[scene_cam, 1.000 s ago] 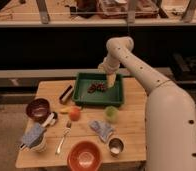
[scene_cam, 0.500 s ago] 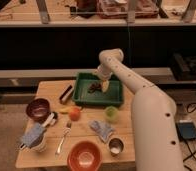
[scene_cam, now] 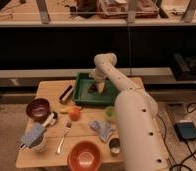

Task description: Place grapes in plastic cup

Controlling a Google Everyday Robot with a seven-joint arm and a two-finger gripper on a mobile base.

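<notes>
The grapes [scene_cam: 92,89] are a dark cluster lying in the green tray [scene_cam: 81,95] at the back of the wooden table. My gripper [scene_cam: 99,86] reaches down from the arm's bent wrist into the tray, right at the grapes' right side and partly covering them. The light green plastic cup [scene_cam: 110,112] stands upright on the table just in front of the tray's right corner, beside my arm and apart from the gripper.
An orange fruit [scene_cam: 74,114] lies left of the cup. A black tool [scene_cam: 66,93] lies left of the tray. Also on the table are a dark red bowl [scene_cam: 38,107], a white mug [scene_cam: 36,141], a fork [scene_cam: 64,137], a grey cloth [scene_cam: 102,129], a metal cup [scene_cam: 114,145] and an orange bowl [scene_cam: 85,156].
The arm has swung left and come closer over the table, and the gripper has dropped lower into the tray onto the grapes. Nothing else has moved.
</notes>
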